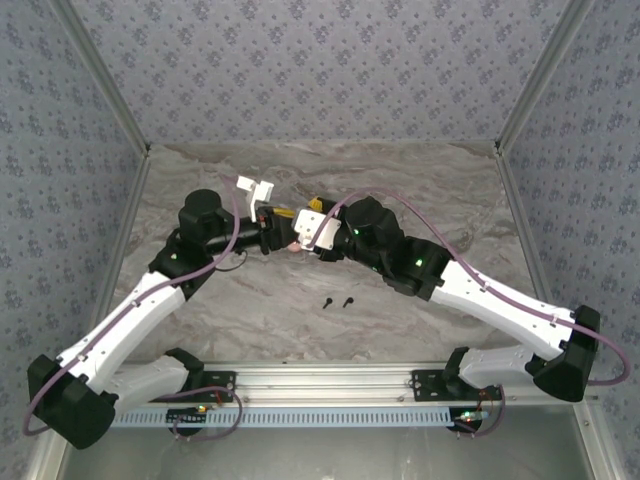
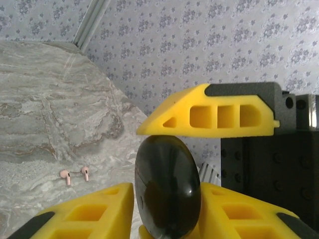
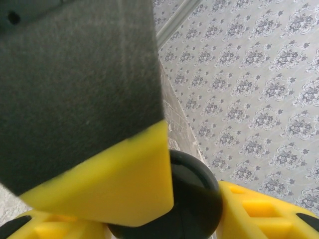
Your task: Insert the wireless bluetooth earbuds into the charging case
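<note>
Black earbuds [image 1: 349, 301]: two tiny stemmed buds lie side by side on the surface, nearer the arm bases than the jaws and apart from them.
Pink earbuds [image 2: 85, 172]: a second pair lies on the surface, seen past the left jaws in the left wrist view.
Earbud handling: likely very light, rigid and smooth, so prone to skate or flip. A pinch across the stem looks safest, with the rounded head left free to seat.
Charging case [image 2: 167, 191]: glossy black, oval and pebble-like, held on edge in the air above the middle of the surface. I cannot tell whether its lid is open.
Case handling: hard, slick plastic with curved faces that could squirt out under a firm squeeze. Grip on the broad faces, away from any seam.
Left gripper [image 2: 167, 204]: yellow jaws narrow, one pad against each face of the case, apparently gripping it.
Right gripper [image 3: 149, 226]: jaws narrow around the same case from the opposite side, one tip resting over its upper edge.
Surface [image 1: 260, 320]: grey-veined marble pattern, smooth, offering little friction for small parts.
Walls [image 1: 320, 70]: floral-patterned panels enclose the workspace.
</note>
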`<state>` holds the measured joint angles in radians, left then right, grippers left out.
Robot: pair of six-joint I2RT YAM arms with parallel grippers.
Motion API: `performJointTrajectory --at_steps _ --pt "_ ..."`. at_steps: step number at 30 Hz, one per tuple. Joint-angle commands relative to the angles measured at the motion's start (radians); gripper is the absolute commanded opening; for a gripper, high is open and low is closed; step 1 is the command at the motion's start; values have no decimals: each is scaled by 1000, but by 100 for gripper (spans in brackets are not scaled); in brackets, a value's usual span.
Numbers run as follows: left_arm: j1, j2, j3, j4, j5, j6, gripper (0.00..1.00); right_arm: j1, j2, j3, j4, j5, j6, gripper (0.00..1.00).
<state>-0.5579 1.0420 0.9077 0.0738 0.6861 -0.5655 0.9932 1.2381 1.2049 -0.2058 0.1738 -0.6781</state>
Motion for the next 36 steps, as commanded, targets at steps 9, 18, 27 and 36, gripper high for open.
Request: performJointTrajectory --at_steps 9,18,27,36 --pt "-12 29 27 -68 5 58 22 -7 5 30 3 30 21 52" --pt "-13 9 22 -66 -15 111 8 -48 -5 78 -139 -46 101 74" --pt "-13 -87 -54 34 -71 332 4 -187 -167 9 -269 -395 211 100" --pt "-20 -157 -136 109 -44 560 0 -271 -139 93 -320 -583 269 100"
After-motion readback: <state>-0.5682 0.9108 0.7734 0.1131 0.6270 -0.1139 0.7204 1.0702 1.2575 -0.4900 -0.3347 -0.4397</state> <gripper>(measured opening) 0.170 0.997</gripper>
